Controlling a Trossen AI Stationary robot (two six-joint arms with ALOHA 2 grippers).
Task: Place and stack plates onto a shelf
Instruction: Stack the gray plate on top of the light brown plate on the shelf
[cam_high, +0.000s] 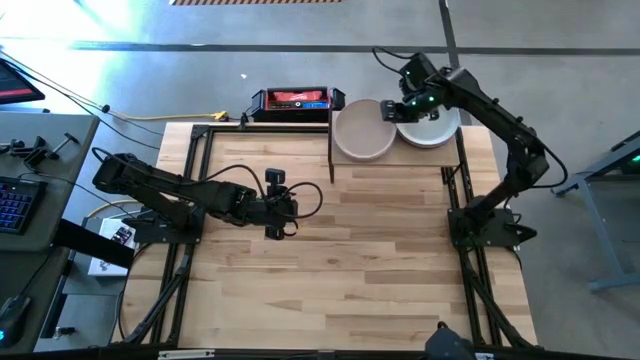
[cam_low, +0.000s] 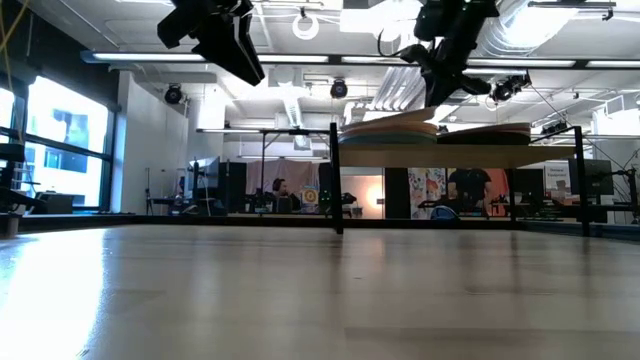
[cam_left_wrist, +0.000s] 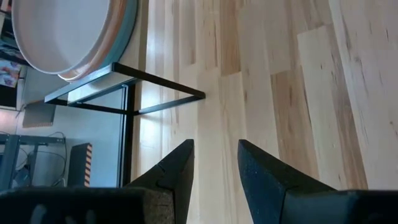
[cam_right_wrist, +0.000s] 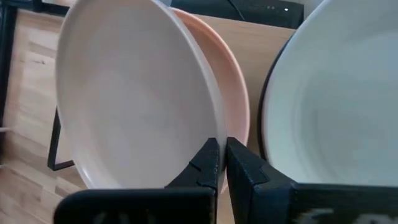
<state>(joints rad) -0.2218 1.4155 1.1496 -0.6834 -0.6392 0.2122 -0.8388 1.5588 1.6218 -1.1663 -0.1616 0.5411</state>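
Two dark fingers (cam_right_wrist: 214, 163) of the right end effector (cam_right_wrist: 222, 163) fill the bottom of the right wrist view, drawn almost together on the rim of a cream plate (cam_right_wrist: 134, 93). That plate sits tilted on a stack, with a peach plate (cam_right_wrist: 233, 87) showing just beneath it. Beside the stack lies a white plate (cam_right_wrist: 336, 93), a narrow gap between them.

From above, both sit on the shelf (cam_high: 470, 155) at the far edge of the bench (cam_high: 360, 270), toward its right corner: the cream-topped stack on the shelf's left half, the white plate on its right, with the right end effector (cam_high: 392, 111) over the gap between them.

Left end effector (cam_high: 276, 205) hovers over the bench near its left edge, well apart from the shelf, its fingers (cam_left_wrist: 177, 171) narrowly parted and holding nothing.
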